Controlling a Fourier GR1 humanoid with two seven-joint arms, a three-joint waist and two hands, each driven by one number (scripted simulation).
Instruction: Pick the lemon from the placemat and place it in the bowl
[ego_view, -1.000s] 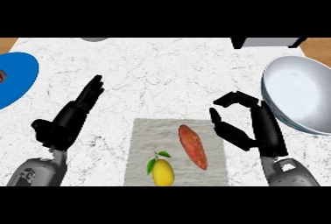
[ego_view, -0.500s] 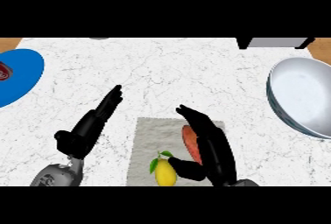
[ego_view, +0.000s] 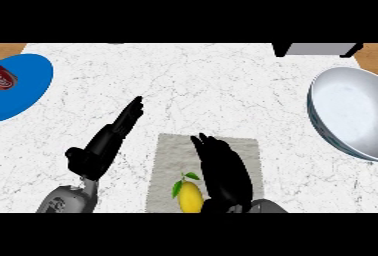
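Note:
A yellow lemon (ego_view: 190, 196) with green leaves lies at the near end of the grey placemat (ego_view: 171, 150). My right hand (ego_view: 221, 172) hovers over the placemat just right of the lemon, fingers straight and pointing away, hiding what lies beneath it. The hand does not hold the lemon. My left hand (ego_view: 107, 141) rests open on the counter to the left of the placemat, fingers extended up and to the right. The silver bowl (ego_view: 348, 112) sits at the right edge of the view, well away from both hands.
A blue plate (ego_view: 26, 85) with a reddish item on it sits at the far left. A grey box (ego_view: 317, 48) stands at the back right. White marble counter lies between the placemat and the bowl.
My right hand has swung left from beside the bowl onto the placemat, covering the orange-red item and opening its fingers. The view has shifted, and the left hand appears further right.

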